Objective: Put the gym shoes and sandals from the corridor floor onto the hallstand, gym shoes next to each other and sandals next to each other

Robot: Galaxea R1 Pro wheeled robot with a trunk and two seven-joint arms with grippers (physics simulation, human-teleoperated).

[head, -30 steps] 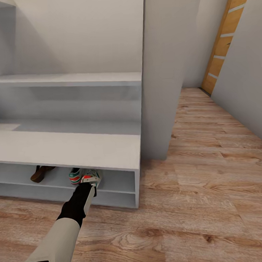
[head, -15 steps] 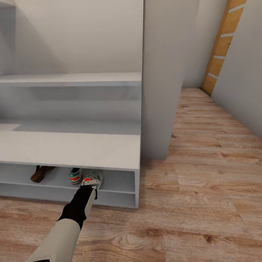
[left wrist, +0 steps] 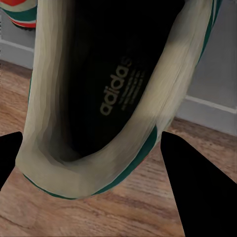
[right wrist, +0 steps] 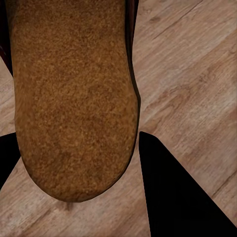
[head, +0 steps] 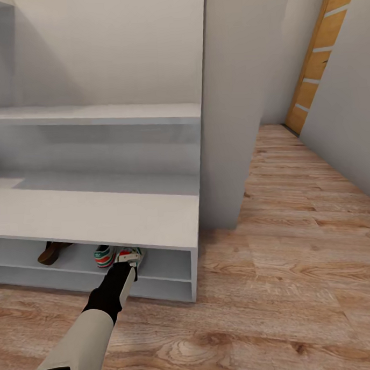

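Observation:
On the low shelf of the pale grey hallstand (head: 100, 215), one cream gym shoe (head: 103, 255) with green stripes rests next to a second gym shoe (head: 130, 255). My left gripper (head: 127, 264) reaches into the shelf mouth and is shut on the heel of that second shoe (left wrist: 98, 74), with a finger on each side in the left wrist view. A dark brown sandal (head: 48, 252) lies further left on the same shelf. In the right wrist view my right gripper (right wrist: 79, 133) is shut on the other sandal (right wrist: 74, 98), held above the wood floor (right wrist: 187, 74).
The bench top overhangs the low shelf. A grey wall pillar (head: 230, 107) stands at the rack's right end. The plank corridor floor (head: 296, 255) runs past it to an orange door (head: 319, 55), with a grey wall (head: 349, 118) on the right.
The head view has shifted, so the bench top hides more of the low shelf. The left gripper slid the held gym shoe slightly rightward, beside the other gym shoe.

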